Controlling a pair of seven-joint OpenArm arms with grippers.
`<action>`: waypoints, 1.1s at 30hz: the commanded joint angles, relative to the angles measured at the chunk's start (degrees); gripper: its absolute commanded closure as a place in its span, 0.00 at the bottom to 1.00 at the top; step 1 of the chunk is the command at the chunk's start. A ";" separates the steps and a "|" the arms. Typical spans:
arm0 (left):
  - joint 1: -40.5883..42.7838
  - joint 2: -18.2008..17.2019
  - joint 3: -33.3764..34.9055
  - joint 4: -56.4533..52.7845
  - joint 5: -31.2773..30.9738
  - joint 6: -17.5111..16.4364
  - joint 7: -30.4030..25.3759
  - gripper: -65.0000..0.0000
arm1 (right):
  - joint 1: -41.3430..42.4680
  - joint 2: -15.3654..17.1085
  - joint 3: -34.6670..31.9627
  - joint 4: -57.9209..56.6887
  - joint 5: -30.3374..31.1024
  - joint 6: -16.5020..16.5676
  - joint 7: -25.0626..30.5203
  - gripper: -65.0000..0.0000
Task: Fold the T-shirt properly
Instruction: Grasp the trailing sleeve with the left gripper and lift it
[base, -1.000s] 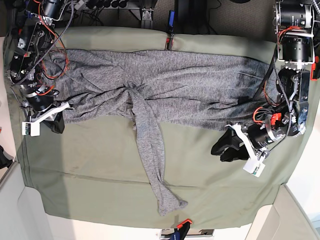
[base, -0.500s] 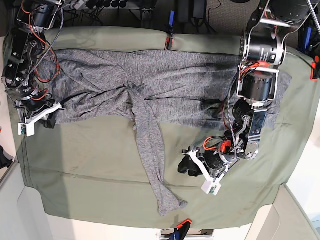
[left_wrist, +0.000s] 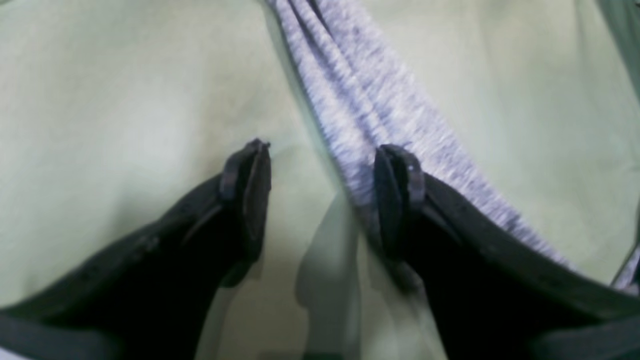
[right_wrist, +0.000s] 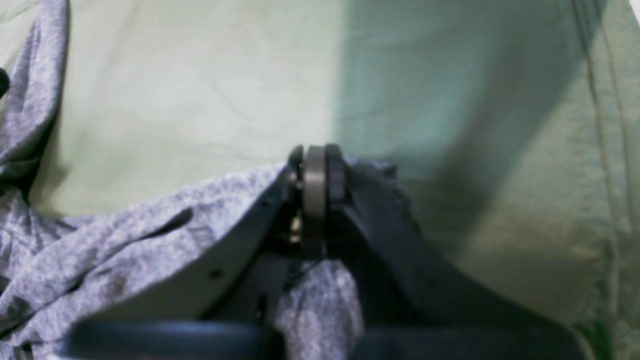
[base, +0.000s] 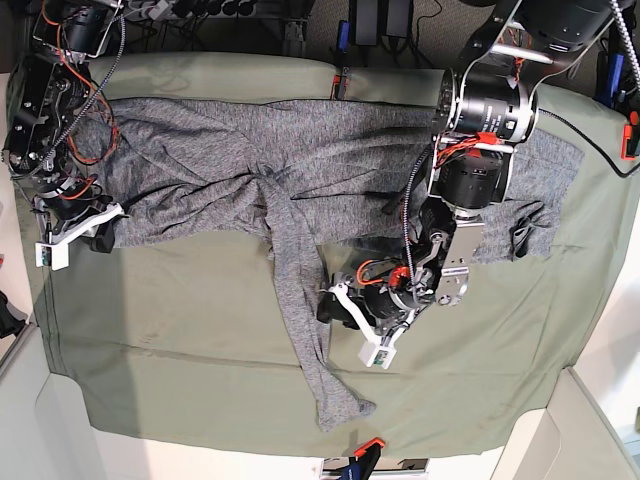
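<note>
Base view: mottled knit T-shirt (base: 300, 170), seemingly rumpled

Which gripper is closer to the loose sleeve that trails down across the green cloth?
Left. The left gripper hovers right beside the sleeve, jaws open. The right gripper is far off, shut on the T-shirt edge.

The worktop (base: 180, 330) lies bare from 6 to 9 o'clock of the long sleeve (base: 300, 300), wide enough for a tool to pass. That sleeve runs down toward 6 o'clock and splits the near half. The left tool (base: 335, 308), jaws apart, sits just at its 3 o'clock edge. The T-shirt (base: 300, 160) covers the far strip; bare cloth fills 4 to 5 o'clock.
</note>
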 joint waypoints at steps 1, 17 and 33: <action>-1.66 0.90 -0.04 0.68 0.15 -0.20 -0.52 0.45 | 1.11 0.59 0.11 0.98 1.40 0.24 1.25 1.00; -2.01 0.00 -0.04 0.70 5.11 -0.20 -3.67 1.00 | 1.11 0.59 0.11 0.98 1.99 0.24 -0.04 1.00; 8.70 -15.28 -0.11 21.09 -22.69 -12.14 11.15 1.00 | 1.09 0.61 0.11 0.98 2.12 0.26 -0.02 1.00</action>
